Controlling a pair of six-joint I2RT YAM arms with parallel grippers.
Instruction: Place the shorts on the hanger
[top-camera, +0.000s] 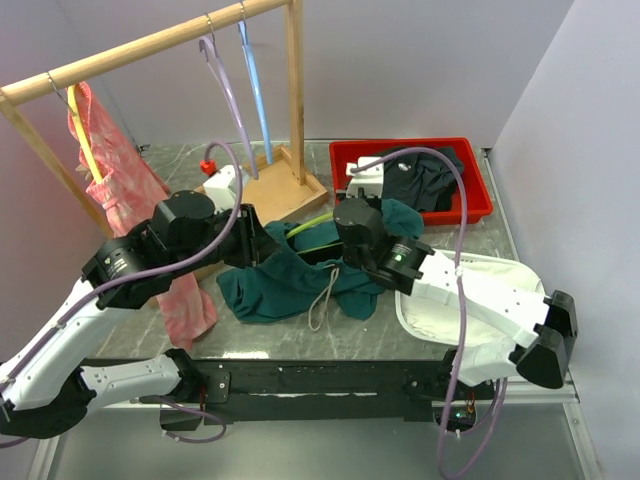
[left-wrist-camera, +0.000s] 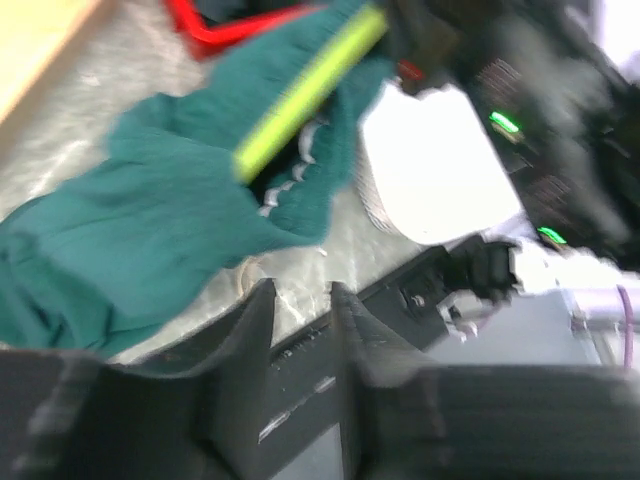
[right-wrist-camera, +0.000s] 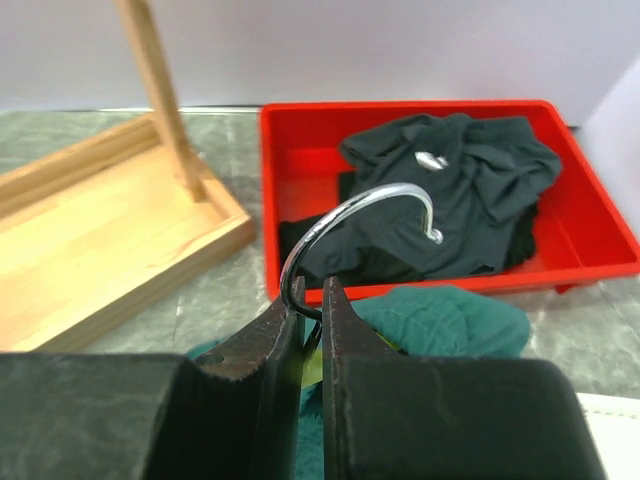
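Grey marble table bears the shorts, red tray, wooden rack base, perhaps a white bag

Left tool slightly parted (blurred), right tool clamped

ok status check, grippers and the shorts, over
Right gripper shut on hanger hook. Left gripper narrowly open, empty, at edge of shorts. Shorts heaped, hanger bar partly buried in fabric, not yet hung. No obstruction seen.
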